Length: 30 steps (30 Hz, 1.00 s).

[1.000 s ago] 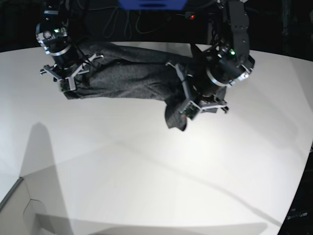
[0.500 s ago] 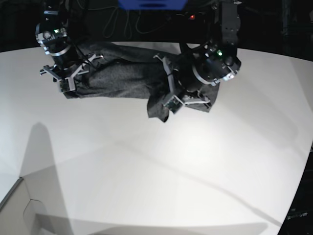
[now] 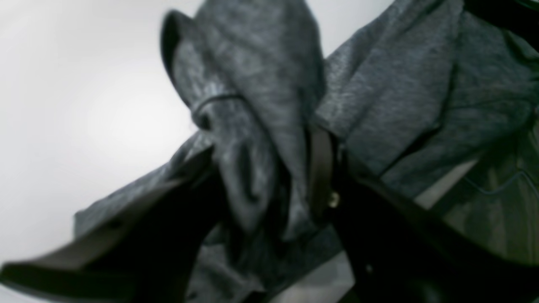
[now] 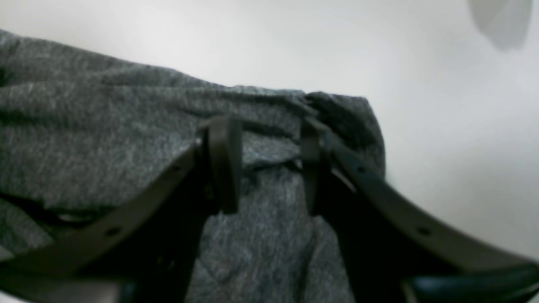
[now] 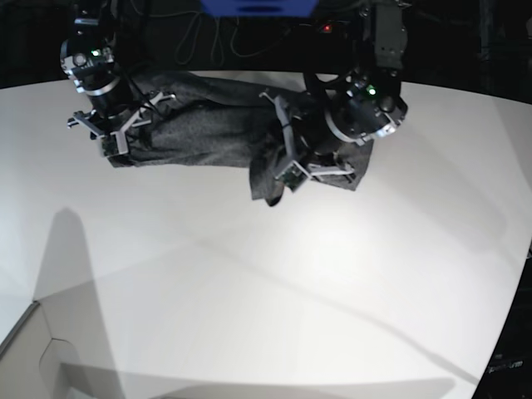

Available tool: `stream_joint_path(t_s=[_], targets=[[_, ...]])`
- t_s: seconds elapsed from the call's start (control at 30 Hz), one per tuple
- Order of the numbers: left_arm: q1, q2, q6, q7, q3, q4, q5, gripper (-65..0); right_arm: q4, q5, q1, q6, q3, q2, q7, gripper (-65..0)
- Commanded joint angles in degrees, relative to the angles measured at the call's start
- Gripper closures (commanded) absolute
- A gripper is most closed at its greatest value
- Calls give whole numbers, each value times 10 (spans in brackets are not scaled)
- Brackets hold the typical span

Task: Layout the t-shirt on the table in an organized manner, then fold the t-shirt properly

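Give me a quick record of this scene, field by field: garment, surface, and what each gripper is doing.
garment: t-shirt, dark grey, bunched and wrinkled, not laid flat
surface: table, white
left gripper: jaws apart, a fold of shirt fabric between them
right gripper: jaws apart, straddling the shirt's edge
fold status: not yet begun

The t-shirt [image 5: 208,125] lies bunched along the far side of the table [image 5: 274,291], stretched between two arms in the base view. The right hand [image 5: 116,133] sits at its left end, the left hand [image 5: 287,158] over its right part, where a fold of cloth hangs toward the near side.
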Motion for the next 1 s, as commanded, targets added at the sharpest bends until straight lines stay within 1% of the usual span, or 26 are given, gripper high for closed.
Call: stream_joint_path(t_s=[0.0, 0.13, 0.23, 0.3, 0.37, 0.43, 0.47, 0.57, 0.63, 0.73, 0.8, 0.87, 0.97], targets=[[-6, 4, 1, -15, 11, 14, -14, -250, 12, 6, 0, 4, 1, 3, 12, -234], [-5, 3, 1, -15, 33, 17, -14, -333, 12, 6, -1, 4, 2, 3, 12, -234], [-5, 3, 1, -15, 30, 26, -14, -416, 12, 6, -1, 4, 3, 3, 12, -234], [-4, 3, 1, -15, 27, 38, -14, -441, 12, 6, -1, 4, 17, 2, 12, -234], [-4, -6, 1, -15, 14, 53, -13, -429, 12, 6, 0, 4, 33, 0, 12, -234], [-6, -8, 1, -15, -10, 56, -14, -403, 12, 6, 1, 4, 36, -2, 12, -234], [-10, -8, 1, -15, -26, 52, -14, -379, 13, 6, 2, 4, 36, -3, 12, -234], [-26, -8, 1, -10, -54, 40, -14, -282, 13, 6, 4, 4, 49, -4, 12, -235], [-30, -8, 1, -10, -57, 26, -14, -224, 13, 6, 4, 4, 50, -4, 12, -235], [-33, -8, 1, -10, -54, 4, -14, -167, 13, 6, 4, 4, 51, -11, 12, -235], [-38, -4, 1, -10, -53, -22, -14, -150, 13, 6, 4, 4, 49, -11, 12, -235], [-39, 7, 1, -10, -55, -41, -14, -150, 13, 6, 4, 4, 49, -11, 12, -235], [-41, 12, 1, -9, -45, -71, -14, -150, 13, 6, 2, 4, 49, -11, 12, -235]])
